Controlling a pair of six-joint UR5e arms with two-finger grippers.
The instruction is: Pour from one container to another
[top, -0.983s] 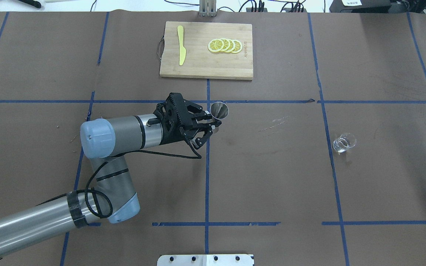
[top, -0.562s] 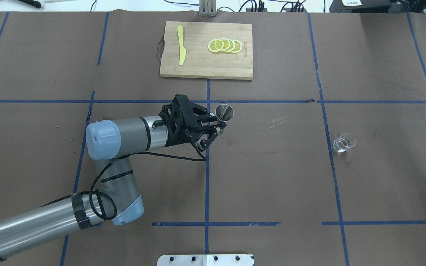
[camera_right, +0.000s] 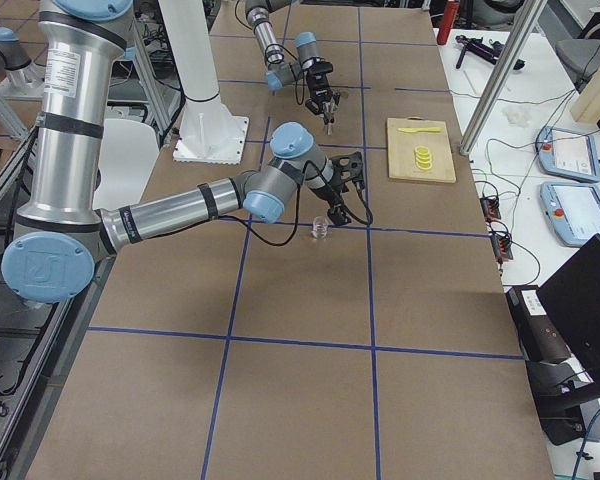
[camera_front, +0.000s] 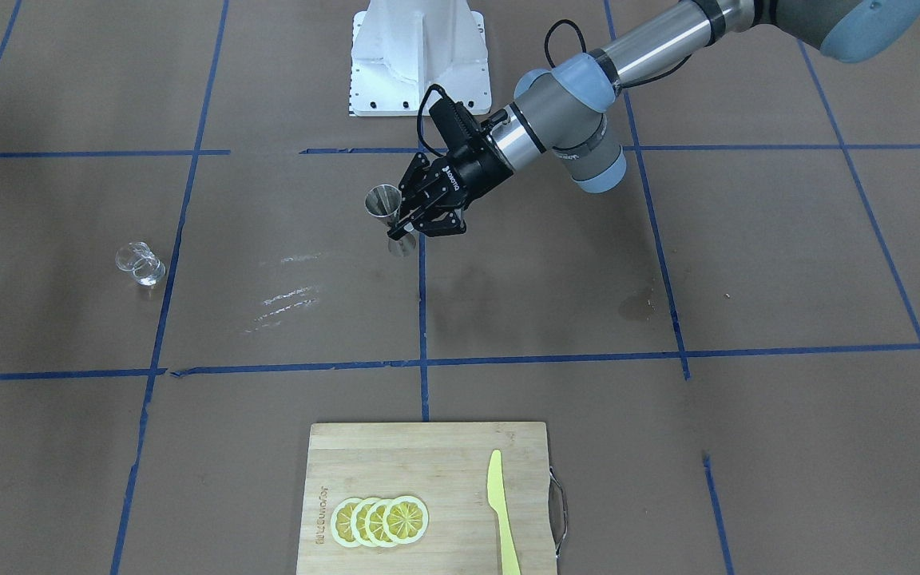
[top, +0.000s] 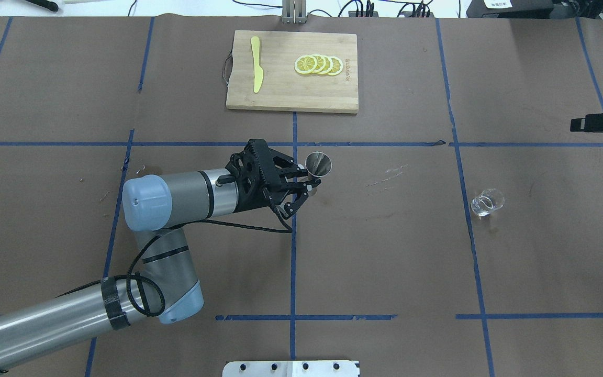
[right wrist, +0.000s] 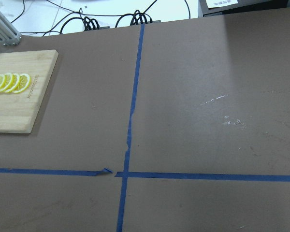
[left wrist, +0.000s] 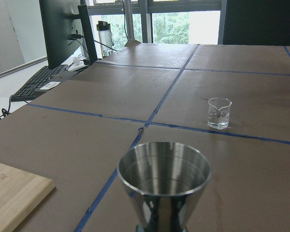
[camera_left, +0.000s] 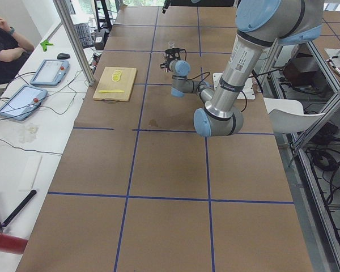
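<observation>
The steel jigger is upright, and my left gripper is shut on its narrow waist near the table's middle. The front-facing view shows the jigger in that gripper. Its open cone fills the bottom of the left wrist view, with the clear cup beyond it. That cup stands alone, far to the jigger's right, and also shows as the cup. My right gripper pokes in at the right edge, beyond and to the right of the cup; whether it is open or shut does not show.
A wooden cutting board lies at the far middle with lemon slices and a yellow plastic knife on it. The robot's white base plate sits at the near edge. Blue tape lines grid the brown table cover.
My left gripper has carried the jigger a little to the right. The right gripper has come into the overhead view at the right edge. The cup has not moved.
</observation>
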